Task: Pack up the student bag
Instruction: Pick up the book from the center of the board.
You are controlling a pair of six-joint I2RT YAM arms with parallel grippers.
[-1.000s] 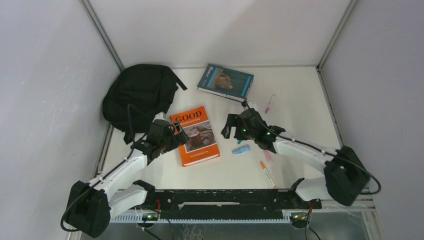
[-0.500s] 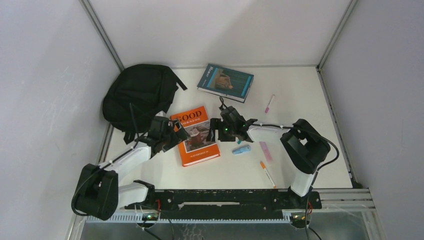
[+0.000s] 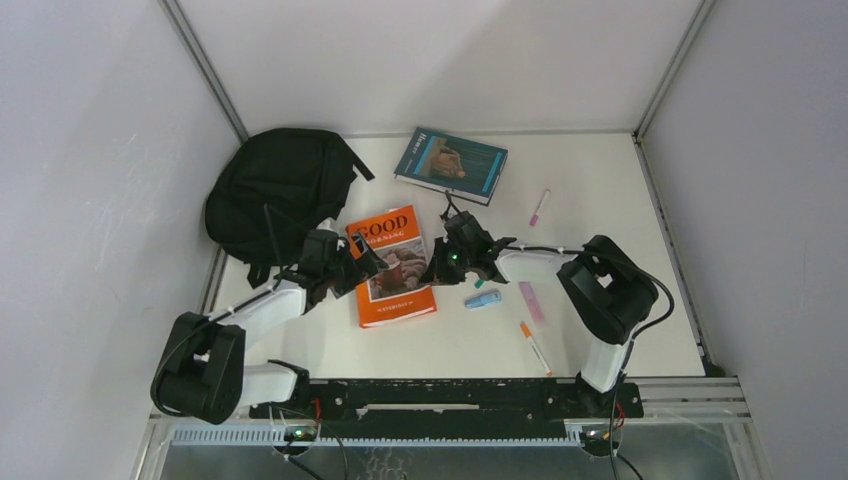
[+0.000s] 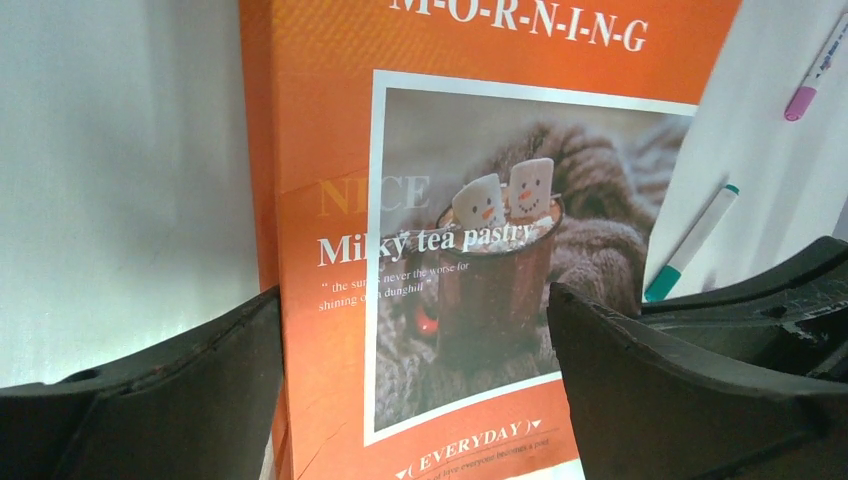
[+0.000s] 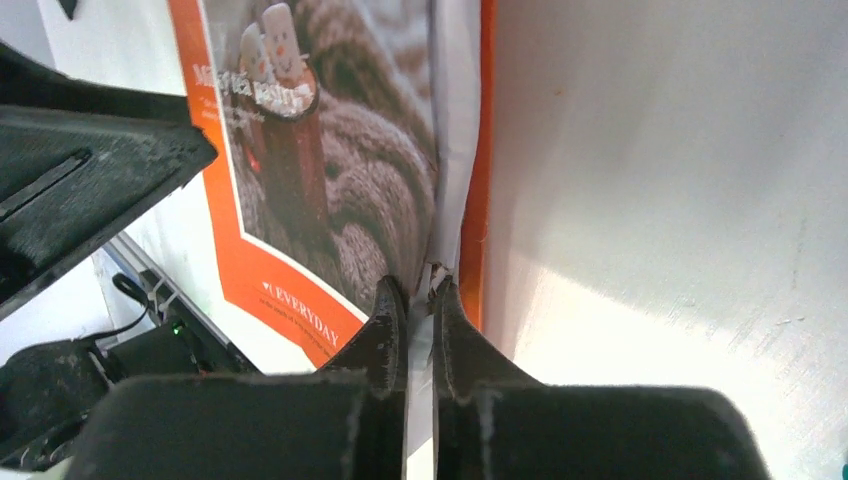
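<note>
Pinching the right-hand edge of the orange paperback book (image 5: 340, 170), our right gripper (image 5: 418, 295) has its two black fingers (image 5: 385, 330) standing almost together. Only a thin, white-edged layer of the book sits between them. Whether that layer is the cover alone or some pages too, we cannot tell. The cover carries a picture of a mug with marshmallow faces on a knitted blanket.

Across the book from it, our left gripper (image 4: 412, 300) is spread wide and grips nothing. One finger is over the book's left edge, the other over the lower part of the cover picture. We cannot tell whether those fingers touch the cover or hang just above it.

From above, the two grippers face each other over the book, on the white table (image 3: 600, 250). The student bag (image 3: 275, 185), a rounded black backpack of soft fabric, lies near the left gripper, beyond it and to its left.

Beyond the right gripper lies a teal hardback book (image 3: 450, 162), well apart from it. Farther to its right is a white pen with a pink cap (image 3: 539, 207). Just behind the right gripper, beside its arm, are a small light-blue object (image 3: 484, 298) and a flat pink block (image 3: 531, 302). An orange pen (image 3: 534, 347) lies nearer the arm bases. The left wrist view also shows a white marker with a teal cap (image 4: 690, 243) just past the book's right edge.
</note>
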